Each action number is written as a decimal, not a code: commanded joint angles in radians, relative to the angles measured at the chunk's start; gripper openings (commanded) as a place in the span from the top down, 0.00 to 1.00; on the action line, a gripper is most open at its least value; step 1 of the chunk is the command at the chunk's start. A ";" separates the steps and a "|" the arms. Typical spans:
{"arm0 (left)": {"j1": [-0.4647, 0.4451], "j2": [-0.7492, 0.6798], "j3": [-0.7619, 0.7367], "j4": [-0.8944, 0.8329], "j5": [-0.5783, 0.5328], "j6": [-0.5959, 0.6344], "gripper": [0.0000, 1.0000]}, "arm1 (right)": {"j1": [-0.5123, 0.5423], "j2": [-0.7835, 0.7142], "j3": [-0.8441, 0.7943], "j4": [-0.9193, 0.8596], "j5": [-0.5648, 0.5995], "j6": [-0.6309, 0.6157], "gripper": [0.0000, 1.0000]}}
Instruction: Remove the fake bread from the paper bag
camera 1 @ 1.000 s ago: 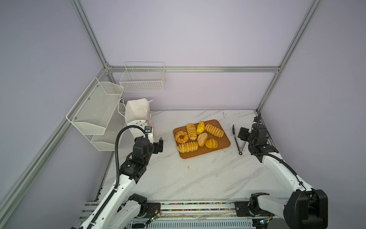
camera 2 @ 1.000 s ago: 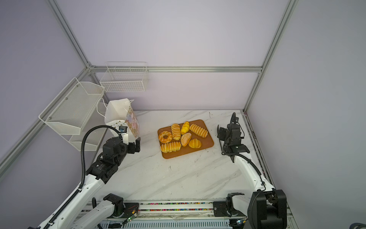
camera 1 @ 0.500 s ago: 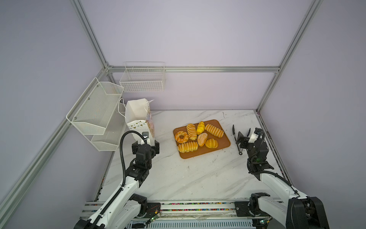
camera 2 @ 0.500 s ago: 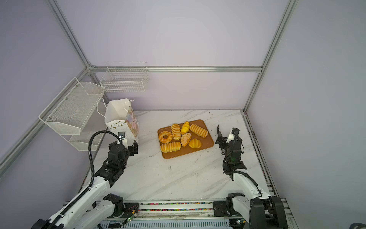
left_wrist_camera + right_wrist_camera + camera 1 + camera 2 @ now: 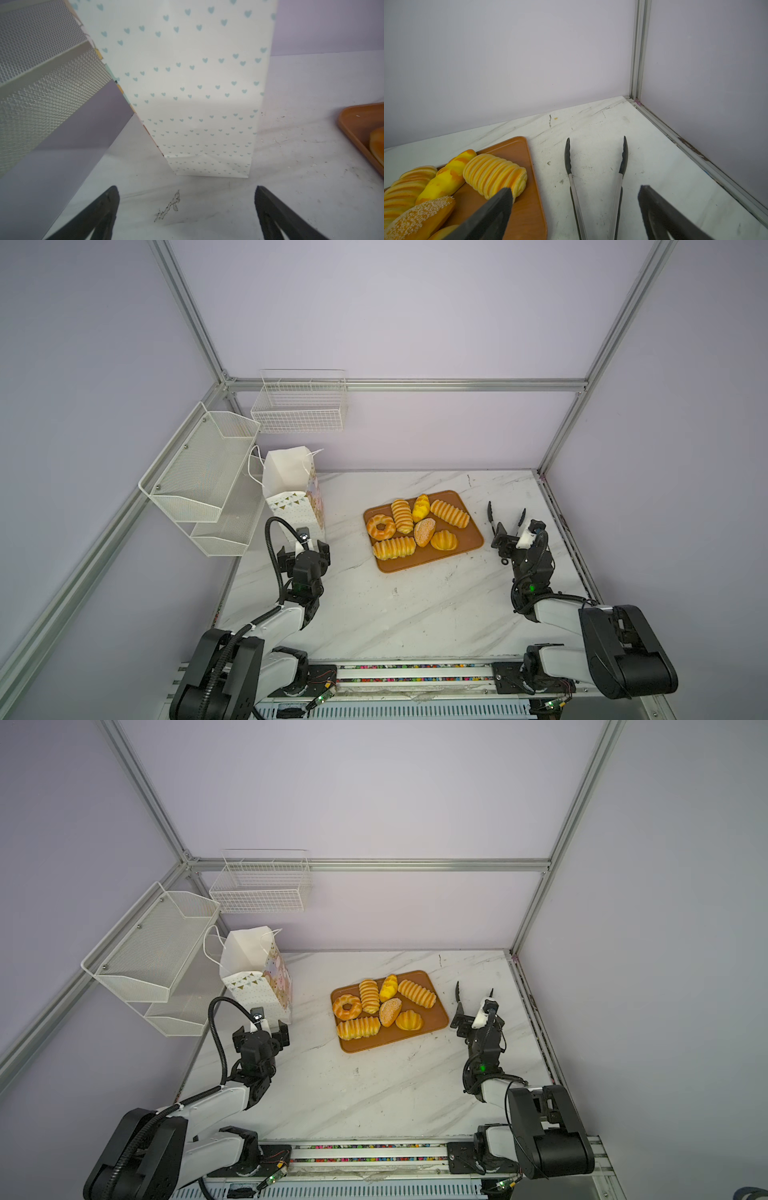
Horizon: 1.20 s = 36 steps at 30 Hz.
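as both pull back, left end effector (image 5: 187,192), right end effector (image 5: 575,189) wide, empty.

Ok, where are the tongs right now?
In a top view the tongs lie open on the marble table, right side, just right of the orange tray; the open right claw hovers well above them without gripping.

Lilac walls (image 5: 415,323), even light. Aluminium frame (image 5: 407,384) along the corners. White marble table (image 5: 415,614). Wire basket (image 5: 299,414) and mesh shelf (image 5: 195,468) wall-mounted.
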 commanded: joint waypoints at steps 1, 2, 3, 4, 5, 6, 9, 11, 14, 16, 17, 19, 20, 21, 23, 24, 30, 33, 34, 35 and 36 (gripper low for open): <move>0.043 0.047 -0.023 0.238 0.050 -0.005 0.00 | -0.001 0.062 0.011 0.195 -0.013 -0.041 0.03; 0.056 0.067 -0.016 0.255 0.081 0.002 0.00 | -0.001 0.091 0.019 0.217 -0.014 -0.046 0.03; 0.066 0.083 -0.009 0.274 0.098 0.005 0.00 | -0.001 0.114 0.026 0.234 -0.015 -0.053 0.03; 0.074 0.108 -0.004 0.303 0.111 0.014 0.00 | -0.001 0.139 0.035 0.254 -0.016 -0.057 0.03; 0.081 0.133 -0.002 0.339 0.126 0.025 0.00 | -0.001 0.162 0.044 0.275 -0.017 -0.064 0.03; 0.087 0.153 -0.002 0.371 0.133 0.032 0.00 | -0.001 0.184 0.053 0.290 -0.017 -0.072 0.03; 0.110 0.205 0.002 0.424 0.130 0.006 0.00 | -0.001 0.234 0.082 0.309 -0.014 -0.098 0.03; 0.120 0.258 0.014 0.429 0.158 0.004 0.00 | -0.001 0.263 0.090 0.329 -0.013 -0.111 0.03; 0.125 0.297 0.045 0.407 0.203 0.017 0.00 | -0.001 0.309 0.096 0.366 -0.014 -0.111 0.03; 0.125 0.320 0.070 0.385 0.246 0.034 0.00 | -0.001 0.348 0.105 0.387 -0.029 -0.115 0.03; 0.125 0.335 0.078 0.377 0.264 0.042 0.00 | -0.001 0.369 0.109 0.398 -0.037 -0.118 0.03; 0.126 0.356 0.089 0.385 0.284 0.053 0.00 | -0.001 0.407 0.123 0.407 -0.052 -0.126 0.03; 0.130 0.353 0.094 0.366 0.291 0.046 0.00 | -0.001 0.424 0.130 0.407 -0.058 -0.127 0.03; 0.133 0.351 0.103 0.342 0.292 0.041 0.00 | -0.001 0.439 0.135 0.409 -0.059 -0.127 0.03; 0.142 0.352 0.116 0.316 0.302 0.031 0.00 | -0.002 0.453 0.152 0.396 -0.064 -0.126 0.03; 0.146 0.358 0.122 0.313 0.306 0.028 0.00 | -0.001 0.447 0.169 0.355 -0.061 -0.126 0.03; 0.160 0.358 0.124 0.303 0.324 0.018 0.00 | -0.001 0.453 0.237 0.236 -0.043 -0.120 0.03; 0.160 0.357 0.123 0.306 0.325 0.018 0.00 | -0.001 0.451 0.237 0.235 -0.042 -0.121 0.03; 0.160 0.358 0.123 0.306 0.325 0.020 0.00 | -0.001 0.452 0.237 0.235 -0.043 -0.120 0.03; 0.160 0.358 0.123 0.306 0.325 0.020 0.00 | -0.001 0.451 0.236 0.235 -0.042 -0.121 0.03; 0.160 0.357 0.122 0.306 0.324 0.020 0.00 | -0.001 0.451 0.236 0.236 -0.042 -0.121 0.03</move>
